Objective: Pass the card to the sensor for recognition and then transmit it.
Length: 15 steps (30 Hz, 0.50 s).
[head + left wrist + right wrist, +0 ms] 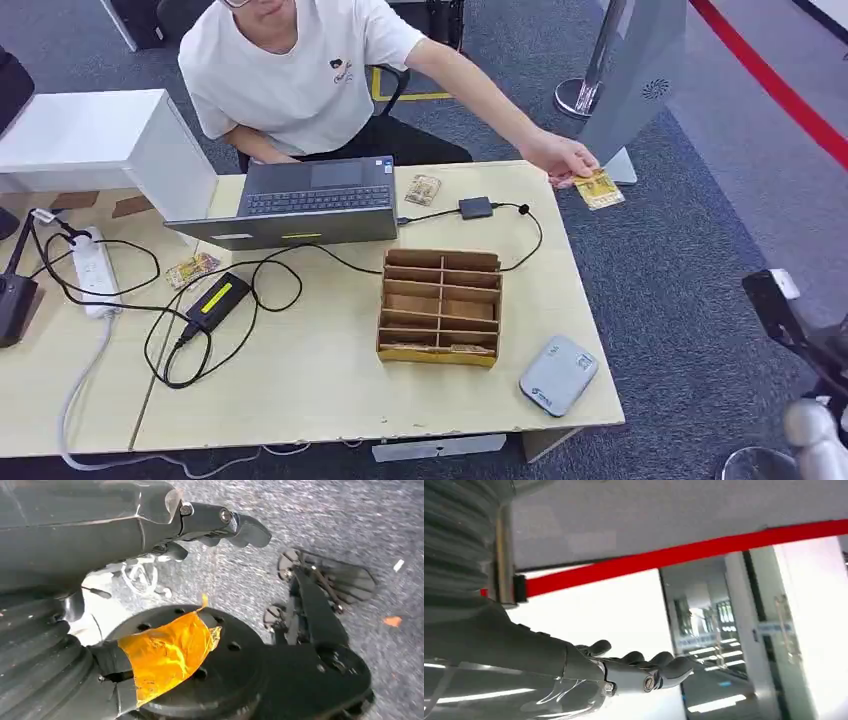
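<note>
item: card handover, opening stage. yellow card [599,188] is held out in the air beyond the far right edge of the wooden table [300,380], with a person's hand [560,157] gripping it by its edge. grey card sensor [558,375] sits near the front right corner, just right of the cardboard divider box [440,305]; open laptop [310,200] and a tangle of black cables [200,320] occupy the middle and left. right hand [644,670]: empty, fingers loosely extended and apart, raised beside the table, well apart from the card. left hand [220,527]: hangs over the carpet, fingers slightly curled, holding nothing. step judged: fetch the card. advice: bring the right hand to the free edge of the held-out card, pinch from above and below, wait for the person's fingers to let go, then keep the card flat toward the sensor.
</note>
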Each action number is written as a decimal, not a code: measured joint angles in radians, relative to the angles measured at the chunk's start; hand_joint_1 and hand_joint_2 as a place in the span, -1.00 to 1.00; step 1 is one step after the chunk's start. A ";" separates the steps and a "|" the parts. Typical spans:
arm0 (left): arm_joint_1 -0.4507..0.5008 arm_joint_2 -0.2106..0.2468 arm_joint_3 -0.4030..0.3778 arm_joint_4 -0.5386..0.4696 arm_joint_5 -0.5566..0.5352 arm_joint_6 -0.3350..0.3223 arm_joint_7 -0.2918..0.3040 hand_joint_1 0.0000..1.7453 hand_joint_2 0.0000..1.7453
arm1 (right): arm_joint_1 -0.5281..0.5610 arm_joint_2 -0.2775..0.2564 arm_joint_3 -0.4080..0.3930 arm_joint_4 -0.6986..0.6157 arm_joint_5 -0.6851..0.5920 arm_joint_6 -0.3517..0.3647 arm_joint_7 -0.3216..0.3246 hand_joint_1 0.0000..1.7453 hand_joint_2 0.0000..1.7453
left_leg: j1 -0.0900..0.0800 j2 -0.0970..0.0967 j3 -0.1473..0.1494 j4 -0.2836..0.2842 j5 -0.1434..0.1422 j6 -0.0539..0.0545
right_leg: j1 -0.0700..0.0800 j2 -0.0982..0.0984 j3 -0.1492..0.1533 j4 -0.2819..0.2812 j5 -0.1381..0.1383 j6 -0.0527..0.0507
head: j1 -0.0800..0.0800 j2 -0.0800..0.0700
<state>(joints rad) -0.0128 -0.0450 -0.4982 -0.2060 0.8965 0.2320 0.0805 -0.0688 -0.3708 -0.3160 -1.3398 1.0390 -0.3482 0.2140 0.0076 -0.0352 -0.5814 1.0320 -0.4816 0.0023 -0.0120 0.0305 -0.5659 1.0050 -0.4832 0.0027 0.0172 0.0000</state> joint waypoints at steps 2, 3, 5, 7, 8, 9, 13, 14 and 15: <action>-0.003 0.000 -0.009 0.001 0.003 -0.013 -0.013 -1.00 1.00 | -0.044 0.003 0.040 0.024 0.036 -0.020 -0.002 -1.00 1.00 | 0.000 0.000 0.000 0.000 0.000 0.000 | 0.000 0.000 0.000 0.000 0.000 0.000 | 0.000 0.000; -0.004 -0.001 -0.012 0.001 0.005 -0.019 -0.020 -1.00 1.00 | -0.064 0.006 0.059 0.033 0.053 -0.030 -0.003 -1.00 1.00 | 0.000 0.000 0.000 0.000 0.000 0.000 | 0.000 0.000 0.000 0.000 0.000 0.000 | 0.000 0.000; -0.006 -0.003 -0.019 0.002 0.008 -0.030 -0.034 -1.00 1.00 | -0.105 0.015 0.100 0.051 0.086 -0.051 -0.007 -1.00 1.00 | 0.000 0.000 0.000 0.000 0.000 -0.001 | 0.000 0.000 0.000 0.000 0.000 0.000 | 0.000 0.000; -0.007 -0.003 -0.026 0.003 0.010 -0.043 -0.050 -1.00 1.00 | -0.152 0.031 0.145 0.072 0.120 -0.074 -0.011 -1.00 1.00 | 0.000 0.000 0.000 0.000 0.000 -0.001 | 0.000 0.000 0.000 0.001 0.000 0.000 | 0.000 0.000; -0.008 -0.004 -0.032 0.003 0.010 -0.047 -0.056 -1.00 1.00 | -0.172 0.039 0.163 0.079 0.132 -0.082 -0.013 -1.00 1.00 | 0.000 0.000 0.000 0.000 0.001 -0.001 | 0.000 0.000 0.000 0.001 0.000 0.000 | 0.000 0.000; -0.009 -0.004 -0.037 0.003 0.010 -0.053 -0.064 -1.00 1.00 | -0.191 0.050 0.187 0.087 0.148 -0.092 -0.015 -1.00 1.00 | 0.000 0.000 0.000 0.000 0.001 -0.001 | 0.000 0.000 0.000 0.001 0.000 0.000 | 0.000 0.000; -0.012 -0.005 -0.056 0.004 0.010 -0.075 -0.092 -1.00 1.00 | -0.270 0.102 0.282 0.118 0.209 -0.122 -0.019 -1.00 1.00 | 0.000 -0.001 0.000 0.000 0.002 -0.001 | 0.000 -0.001 0.000 0.001 0.000 0.000 | 0.000 0.000; -0.012 -0.006 -0.061 0.004 0.010 -0.079 -0.096 -1.00 1.00 | -0.285 0.111 0.298 0.123 0.220 -0.126 -0.019 -1.00 1.00 | 0.001 -0.001 0.000 0.000 0.002 -0.002 | 0.000 -0.001 0.000 0.001 0.000 0.000 | 0.000 0.000; -0.013 -0.007 -0.065 0.005 0.010 -0.086 -0.104 -1.00 1.00 | -0.308 0.131 0.329 0.131 0.238 -0.133 -0.019 -1.00 1.00 | 0.001 -0.001 0.000 0.000 0.002 -0.002 | 0.000 -0.001 0.000 0.001 0.000 0.000 | 0.000 0.000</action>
<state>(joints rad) -0.0255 -0.0519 -0.5631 -0.2014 0.9060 0.1465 -0.0233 -0.3766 -0.2395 0.0127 -1.2085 1.2768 -0.4814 0.1949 0.0081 -0.0366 -0.5815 1.0319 -0.4798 0.0007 -0.0117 0.0298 -0.5659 1.0064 -0.4827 0.0026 0.0172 0.0004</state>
